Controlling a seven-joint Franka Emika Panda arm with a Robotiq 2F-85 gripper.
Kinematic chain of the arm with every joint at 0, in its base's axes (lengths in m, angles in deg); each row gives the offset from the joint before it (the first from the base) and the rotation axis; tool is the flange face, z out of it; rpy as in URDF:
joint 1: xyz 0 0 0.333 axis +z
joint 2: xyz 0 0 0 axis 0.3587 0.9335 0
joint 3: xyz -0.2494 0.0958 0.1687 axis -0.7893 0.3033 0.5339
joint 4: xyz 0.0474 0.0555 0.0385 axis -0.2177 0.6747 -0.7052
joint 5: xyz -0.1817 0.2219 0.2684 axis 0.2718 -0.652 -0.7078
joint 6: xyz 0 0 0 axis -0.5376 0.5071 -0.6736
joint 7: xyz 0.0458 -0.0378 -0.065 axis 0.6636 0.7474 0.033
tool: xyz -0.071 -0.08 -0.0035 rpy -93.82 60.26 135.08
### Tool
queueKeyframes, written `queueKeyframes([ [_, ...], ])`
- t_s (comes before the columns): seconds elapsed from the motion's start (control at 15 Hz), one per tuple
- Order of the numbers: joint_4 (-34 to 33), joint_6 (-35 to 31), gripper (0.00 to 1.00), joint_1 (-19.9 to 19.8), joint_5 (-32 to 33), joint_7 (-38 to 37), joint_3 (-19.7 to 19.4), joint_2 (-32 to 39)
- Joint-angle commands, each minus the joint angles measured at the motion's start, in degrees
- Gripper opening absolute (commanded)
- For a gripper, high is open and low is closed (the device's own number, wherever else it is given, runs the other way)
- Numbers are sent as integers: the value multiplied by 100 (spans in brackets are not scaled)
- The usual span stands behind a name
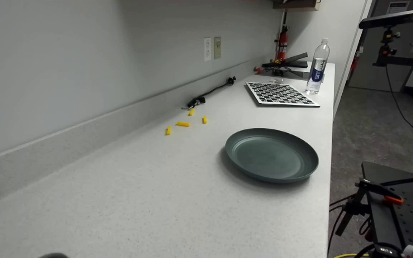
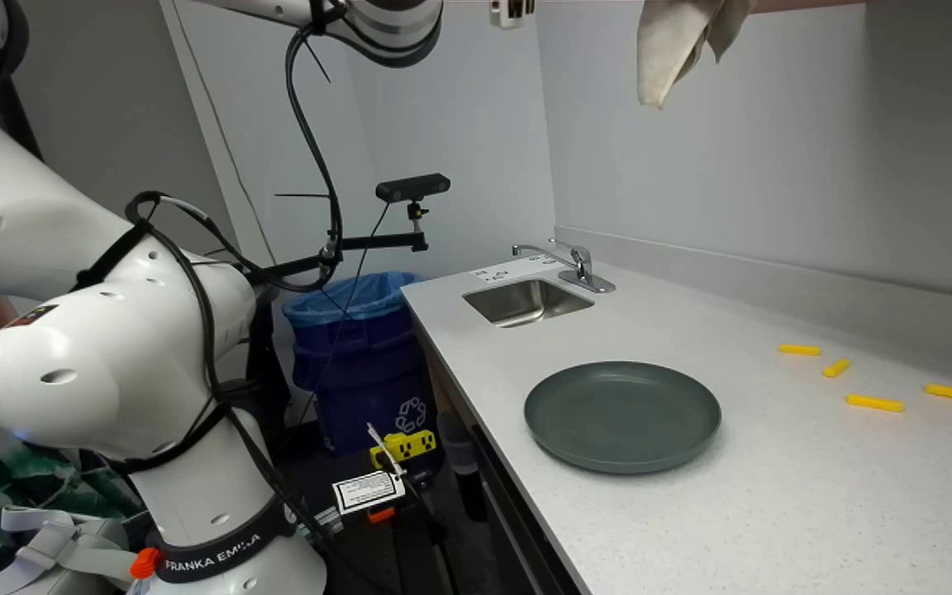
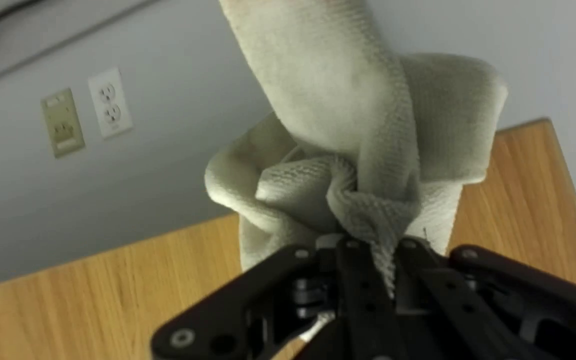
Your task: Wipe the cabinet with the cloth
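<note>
A cream cloth [image 3: 328, 95] is bunched up in my gripper [image 3: 380, 246] in the wrist view. The gripper's fingers are closed on a twisted fold of it. The cloth's loose end also hangs down from the top edge of an exterior view [image 2: 678, 49]. The wooden cabinet [image 3: 128, 280] lies behind the cloth and gripper in the wrist view. Its edge shows at the top of both exterior views [image 1: 299, 5] [image 2: 811, 4]. The cloth overlaps the wood in view; I cannot tell whether it touches it. The gripper itself is outside both exterior views.
Below is a white counter [image 1: 138, 200] with a dark green plate [image 1: 271, 154], several yellow pieces [image 1: 183, 124], a checkered board [image 1: 281, 94] and a bottle [image 1: 317, 68]. A sink [image 2: 525, 302] and faucet [image 2: 579, 264] are at the far end. A wall [image 3: 168, 165] adjoins the cabinet.
</note>
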Motion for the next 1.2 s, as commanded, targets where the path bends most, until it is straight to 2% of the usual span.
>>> queueKeyframes([
  [0.0, 42, 1593, 2, 366, -152, 273, -245, -427],
  [0.07, -177, 1633, 2, 67, 34, 1, 95, 150],
  [0.2, -344, 2451, 2, 172, 99, -16, 61, 243],
  [0.4, -537, 2750, 2, 214, 245, -134, 81, 403],
  [0.67, -828, 2454, 2, 203, 393, -373, 152, 330],
  [0.93, -1083, 1593, 2, -138, 837, -956, 582, 148],
  [1.13, -1288, 930, 2, -552, 1032, -1355, 976, 79],
])
